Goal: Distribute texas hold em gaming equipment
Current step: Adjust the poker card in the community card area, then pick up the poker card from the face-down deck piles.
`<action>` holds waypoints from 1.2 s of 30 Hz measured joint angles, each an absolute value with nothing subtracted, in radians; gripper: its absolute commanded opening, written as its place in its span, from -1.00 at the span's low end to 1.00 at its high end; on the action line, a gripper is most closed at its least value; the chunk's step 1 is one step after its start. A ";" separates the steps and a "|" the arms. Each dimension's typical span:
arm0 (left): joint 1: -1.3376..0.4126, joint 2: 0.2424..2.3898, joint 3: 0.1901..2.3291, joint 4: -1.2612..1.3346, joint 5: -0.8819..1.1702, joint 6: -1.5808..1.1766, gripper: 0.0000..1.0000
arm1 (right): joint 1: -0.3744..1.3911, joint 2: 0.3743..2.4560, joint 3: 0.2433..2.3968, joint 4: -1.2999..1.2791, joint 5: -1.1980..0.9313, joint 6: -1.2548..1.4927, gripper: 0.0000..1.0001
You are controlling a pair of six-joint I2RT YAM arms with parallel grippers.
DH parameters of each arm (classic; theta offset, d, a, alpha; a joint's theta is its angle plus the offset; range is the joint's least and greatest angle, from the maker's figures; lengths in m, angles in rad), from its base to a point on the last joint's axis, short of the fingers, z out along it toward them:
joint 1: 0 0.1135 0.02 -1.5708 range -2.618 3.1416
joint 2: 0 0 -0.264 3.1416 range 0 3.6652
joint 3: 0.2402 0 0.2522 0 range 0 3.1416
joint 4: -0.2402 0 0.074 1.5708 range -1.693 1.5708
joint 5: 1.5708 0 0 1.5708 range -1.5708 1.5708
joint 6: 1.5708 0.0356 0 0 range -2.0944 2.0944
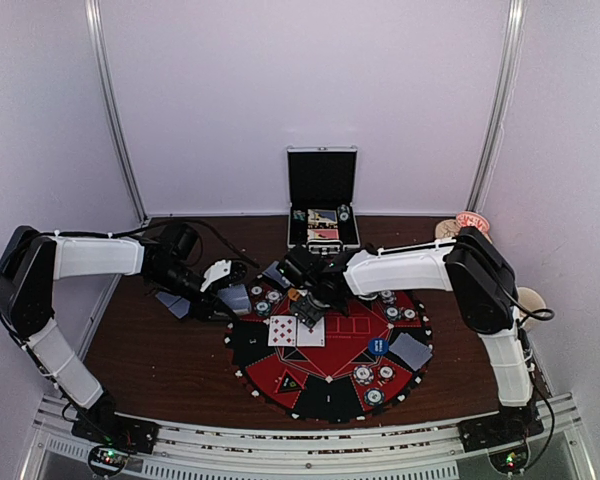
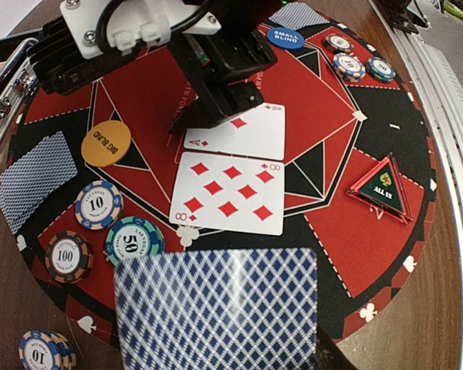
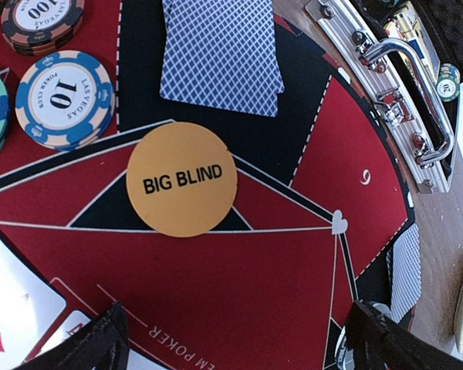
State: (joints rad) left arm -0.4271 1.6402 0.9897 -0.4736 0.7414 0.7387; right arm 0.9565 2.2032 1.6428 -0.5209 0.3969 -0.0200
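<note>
A round red-and-black poker mat carries the texas hold em gaming equipment. My left gripper hangs over the mat's left rim, shut on a deck of blue-backed playing cards that hides its fingers. My right gripper stands open low over the mat's centre, with only red felt between its fingertips. It is just short of the orange BIG BLIND disc and over the face-up ace of diamonds. The eight of diamonds lies beside the ace. Chips marked 10, 50 and 100 sit nearby.
An open metal case stands behind the mat, its handle close to my right gripper. Face-down cards, a blue SMALL BLIND disc and an ALL IN triangle lie on the mat. A tan dish sits back right.
</note>
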 measured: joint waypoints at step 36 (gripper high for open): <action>-0.491 1.636 0.987 -0.474 0.742 0.739 -0.08 | 0.976 1.968 1.241 0.285 -0.340 0.677 0.82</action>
State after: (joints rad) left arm -0.4911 1.6356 0.9874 -0.4736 0.7422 0.7391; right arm 0.9756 1.9682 1.2411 0.2848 -0.3401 0.6765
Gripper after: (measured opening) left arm 0.460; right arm 0.922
